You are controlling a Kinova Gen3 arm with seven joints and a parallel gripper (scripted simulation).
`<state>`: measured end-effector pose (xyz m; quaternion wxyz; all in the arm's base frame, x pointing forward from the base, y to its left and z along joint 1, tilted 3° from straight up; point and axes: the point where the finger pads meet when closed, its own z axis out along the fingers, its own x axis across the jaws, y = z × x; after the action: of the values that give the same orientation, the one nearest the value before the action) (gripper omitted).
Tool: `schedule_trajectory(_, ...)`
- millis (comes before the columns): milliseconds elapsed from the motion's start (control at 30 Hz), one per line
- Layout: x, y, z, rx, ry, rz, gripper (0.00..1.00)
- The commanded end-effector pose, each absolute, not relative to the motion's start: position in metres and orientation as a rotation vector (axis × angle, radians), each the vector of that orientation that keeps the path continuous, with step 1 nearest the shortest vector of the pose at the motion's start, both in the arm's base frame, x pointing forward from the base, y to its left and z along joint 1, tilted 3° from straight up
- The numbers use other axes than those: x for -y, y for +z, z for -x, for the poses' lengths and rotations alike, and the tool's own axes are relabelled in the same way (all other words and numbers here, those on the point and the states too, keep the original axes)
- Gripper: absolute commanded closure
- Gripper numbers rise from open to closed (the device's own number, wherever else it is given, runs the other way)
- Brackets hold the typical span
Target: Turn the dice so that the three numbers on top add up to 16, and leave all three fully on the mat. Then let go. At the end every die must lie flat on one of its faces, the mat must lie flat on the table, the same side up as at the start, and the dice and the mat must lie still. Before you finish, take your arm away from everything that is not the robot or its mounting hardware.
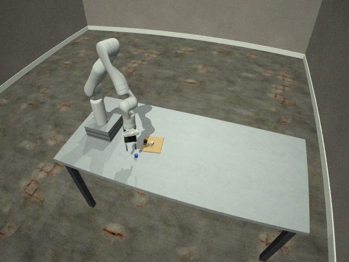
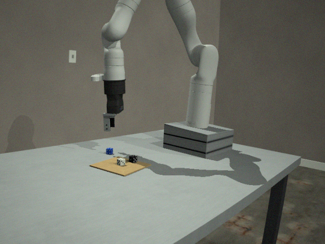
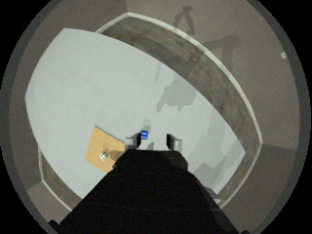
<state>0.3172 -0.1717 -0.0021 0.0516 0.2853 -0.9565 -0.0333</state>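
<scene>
A tan mat [image 1: 156, 148] [image 2: 112, 168] [image 3: 97, 146] lies flat on the grey table [image 1: 214, 169] [image 2: 78, 205]. A white die [image 1: 151, 142] [image 2: 121, 161] [image 3: 104, 155] sits on the mat near its middle, and a black die [image 1: 145, 141] [image 2: 133, 158] near its edge toward the robot base. A blue die [image 1: 136, 155] [image 2: 109, 151] [image 3: 144, 135] lies on the table just off the mat. My gripper [image 1: 130, 148] [image 2: 108, 127] [image 3: 153, 138] is open and empty. It hangs well above the blue die, fingers pointing down.
The robot's stepped grey base [image 1: 104, 129] [image 2: 198, 140] stands on the table behind the mat. The table's near edge [image 1: 92, 173] runs a short way beyond the blue die.
</scene>
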Motion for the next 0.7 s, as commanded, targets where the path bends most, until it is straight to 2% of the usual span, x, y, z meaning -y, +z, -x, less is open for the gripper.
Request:
schedule_trajectory(0, 0.177, -0.004, -0.313, 2.899, -0.12, -0.926, 0.0)
schedule_trajectory(667, 0.166, -0.012, -0.321, 2.357, -0.136, -2.028, 0.0)
